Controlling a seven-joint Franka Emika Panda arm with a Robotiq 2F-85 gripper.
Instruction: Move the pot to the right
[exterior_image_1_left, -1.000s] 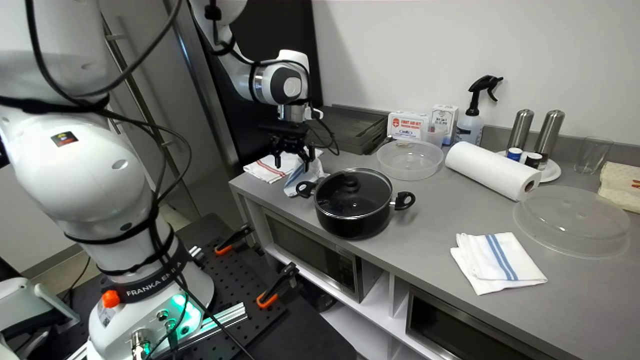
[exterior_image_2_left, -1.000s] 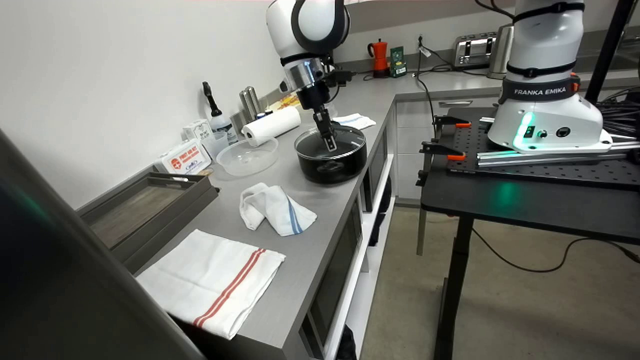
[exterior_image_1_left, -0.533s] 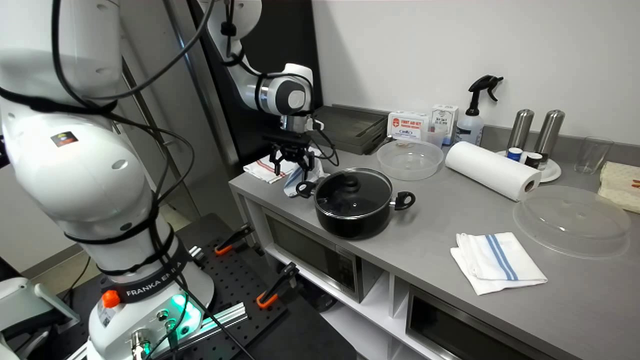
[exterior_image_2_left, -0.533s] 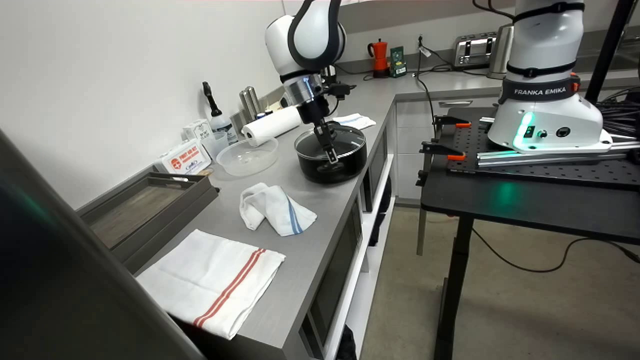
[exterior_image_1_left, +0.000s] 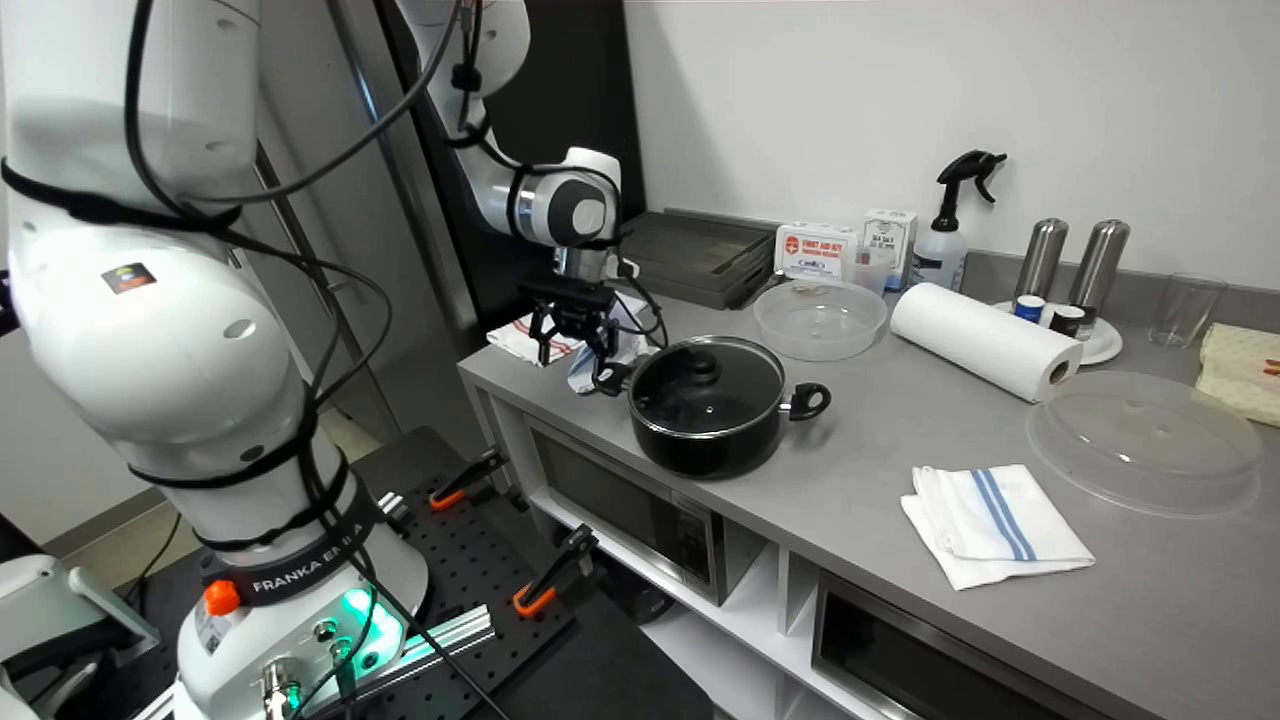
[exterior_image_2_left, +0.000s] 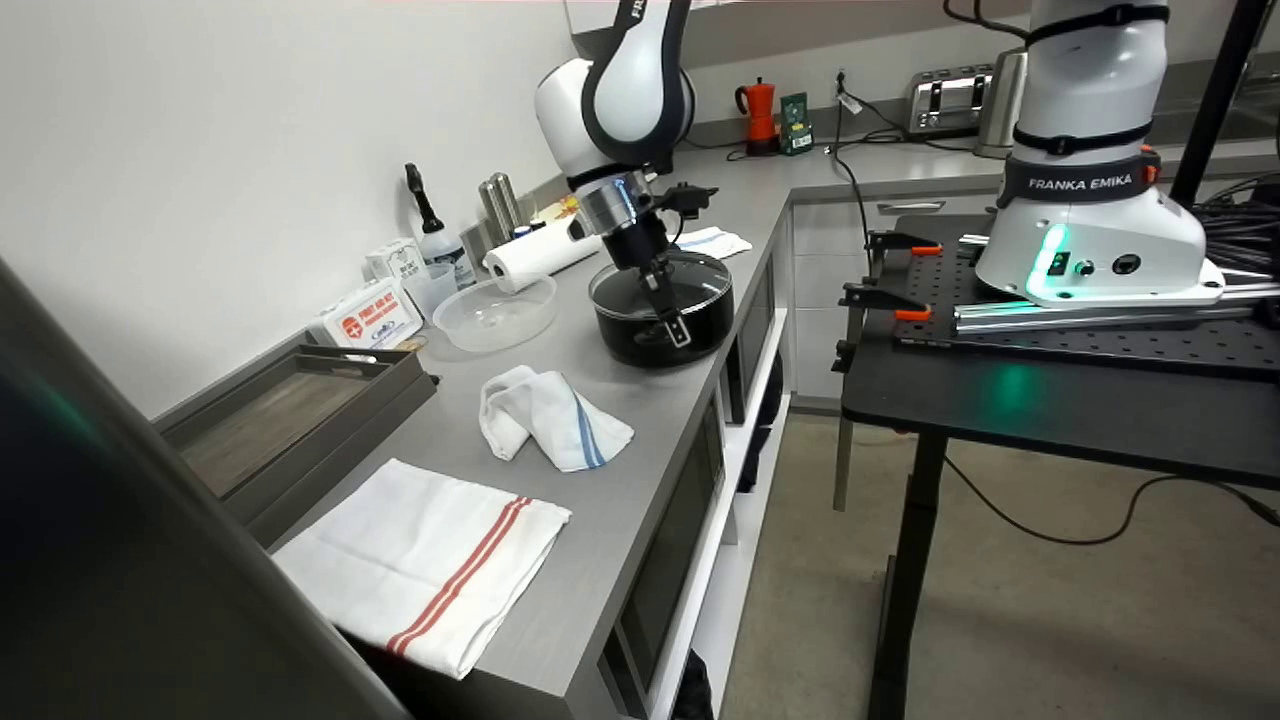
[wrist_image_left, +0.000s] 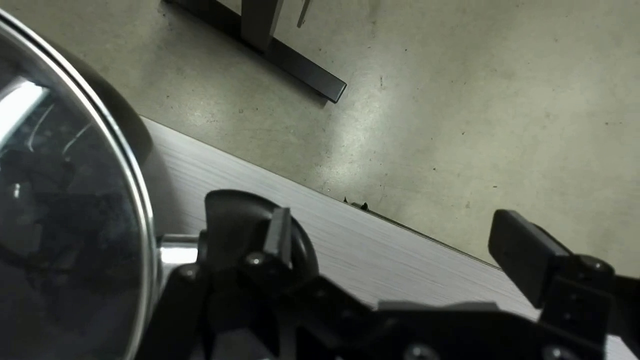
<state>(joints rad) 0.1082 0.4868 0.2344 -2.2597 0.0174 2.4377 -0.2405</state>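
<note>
The black pot (exterior_image_1_left: 705, 450) with its knobbed glass lid stands on the grey counter near the front edge; it also shows in another exterior view (exterior_image_2_left: 650, 345). In the wrist view its lid (wrist_image_left: 65, 210) fills the left side and one side handle (wrist_image_left: 235, 220) points toward my gripper (wrist_image_left: 397, 240). My gripper (exterior_image_1_left: 573, 368) is open and empty, pointing down at that handle, and also shows in an exterior view (exterior_image_2_left: 678, 330). One finger overlaps the handle's loop in the wrist view; I cannot tell whether it touches. The other finger is well apart from it.
A crumpled towel (exterior_image_2_left: 555, 420) and a red-striped towel (exterior_image_2_left: 430, 560) lie beyond the gripper's side. A clear round container (exterior_image_1_left: 820, 325), a paper roll (exterior_image_1_left: 985, 340) and a tray (exterior_image_1_left: 690, 260) stand behind. A folded towel (exterior_image_1_left: 1000, 525) lies right of the pot.
My gripper has come down toward the pot's near handle and shifted slightly toward the counter's front edge, staying open. The pot has not moved.
</note>
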